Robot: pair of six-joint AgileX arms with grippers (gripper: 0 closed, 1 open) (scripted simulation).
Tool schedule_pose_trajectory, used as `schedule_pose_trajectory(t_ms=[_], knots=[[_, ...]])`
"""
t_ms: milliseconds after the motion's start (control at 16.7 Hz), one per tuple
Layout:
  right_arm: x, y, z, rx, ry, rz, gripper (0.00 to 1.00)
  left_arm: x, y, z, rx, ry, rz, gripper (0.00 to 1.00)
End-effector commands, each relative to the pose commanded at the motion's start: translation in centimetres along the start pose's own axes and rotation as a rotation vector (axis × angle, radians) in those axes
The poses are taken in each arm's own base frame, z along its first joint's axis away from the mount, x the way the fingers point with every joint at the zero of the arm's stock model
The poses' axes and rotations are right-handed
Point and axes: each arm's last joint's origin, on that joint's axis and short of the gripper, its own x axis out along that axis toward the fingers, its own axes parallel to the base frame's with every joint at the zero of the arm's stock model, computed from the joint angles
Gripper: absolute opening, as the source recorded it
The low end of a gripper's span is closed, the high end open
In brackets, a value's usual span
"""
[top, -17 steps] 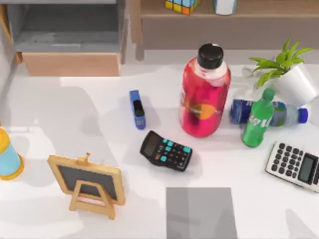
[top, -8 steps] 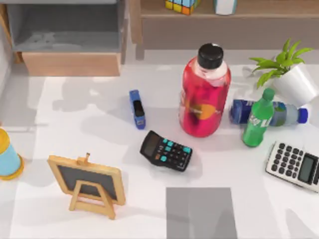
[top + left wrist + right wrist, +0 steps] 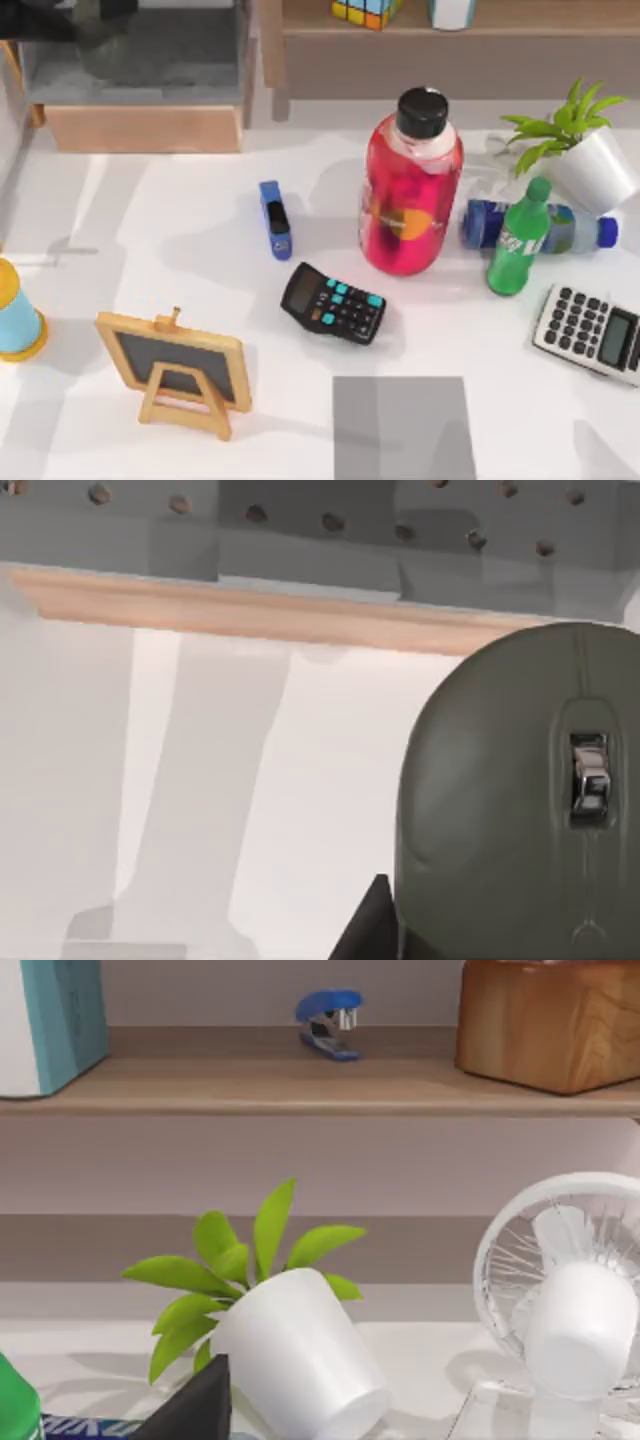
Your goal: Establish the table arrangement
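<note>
I'm looking down on the wide plain white desk (image 3: 150,250), which spreads under everything, with the wooden shelf unit (image 3: 450,60) along its far edge. My left arm is up at the far left corner, over the grey drawer box. In its wrist view the left gripper (image 3: 368,928) is pinching a dark olive-grey computer mouse (image 3: 520,810), held close to the camera above the bare white surface.

Near the middle stands a big red bottle with a black cap (image 3: 410,195). A blue stapler (image 3: 275,220) lies to its left, and a black calculator with teal keys (image 3: 333,303) lies in front of both. To the bottle's right stands a green bottle (image 3: 518,240), with a blue bottle (image 3: 480,222) lying on its side behind it. A leafy plant in a white pot (image 3: 590,165) is tilted at the right edge.

A small grey rectangular mat (image 3: 400,425) lies at the near edge, and a wooden-framed chalkboard easel (image 3: 178,370) stands at the near left.

My right gripper (image 3: 195,1410) is just beside the white pot; I cannot tell its state.
</note>
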Motion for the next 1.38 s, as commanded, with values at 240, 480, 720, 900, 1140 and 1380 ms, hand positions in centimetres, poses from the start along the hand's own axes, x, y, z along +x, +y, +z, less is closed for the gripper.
schedule_pose_trajectory(t_ms=[240, 480, 720, 900, 1140, 1380], knots=[[0.0, 0.0, 0.0, 0.000, 0.000, 0.000, 1.00, 1.5, -6.0, -3.6, 0.009, 0.081, -0.032, 0.00], [0.0, 0.0, 0.0, 0.000, 0.000, 0.000, 1.00, 3.8, -12.6, -9.8, 0.030, 0.199, -0.016, 0.00], [0.0, 0.0, 0.0, 0.000, 0.000, 0.000, 1.00, 6.4, -18.6, -18.2, 0.065, 0.296, 0.046, 0.00], [0.0, 0.0, 0.0, 0.000, 0.000, 0.000, 1.00, 8.1, -21.7, -24.8, 0.097, 0.335, 0.103, 0.00], [0.0, 0.0, 0.0, 0.000, 0.000, 0.000, 1.00, 9.1, -23.0, -30.2, 0.120, 0.349, 0.152, 0.00], [0.0, 0.0, 0.0, 0.000, 0.000, 0.000, 1.00, 9.2, -23.0, -30.7, 0.122, 0.349, 0.156, 0.00]])
